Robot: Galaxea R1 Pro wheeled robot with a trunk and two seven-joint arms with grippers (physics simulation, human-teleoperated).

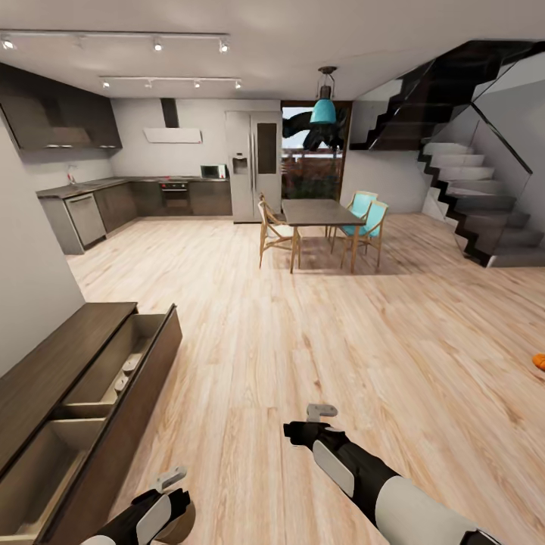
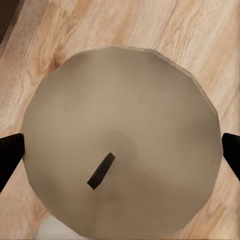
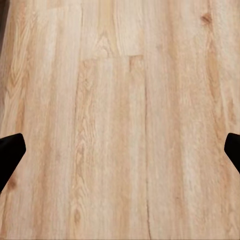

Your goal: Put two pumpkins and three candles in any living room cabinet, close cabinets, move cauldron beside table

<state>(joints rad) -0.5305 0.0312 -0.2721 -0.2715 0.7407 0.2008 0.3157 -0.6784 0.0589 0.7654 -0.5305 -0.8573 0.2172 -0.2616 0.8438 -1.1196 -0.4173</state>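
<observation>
Down at the lower left of the head view, the cabinet (image 1: pixel 53 363) stands with two drawers pulled out, and small pale candles (image 1: pixel 127 372) lie in the farther drawer. At the right edge, an orange pumpkin (image 1: pixel 539 360) sits on the wood floor (image 1: pixel 303 341). The left tool (image 1: pixel 171 478) at the bottom left spreads wide around a round beige candle (image 2: pixel 120 145) with a dark wick, gripping it. The right tool (image 1: pixel 322 412) at bottom centre is also spread wide above bare floor. A dining table (image 1: pixel 322 212) with chairs stands in the upper middle
</observation>
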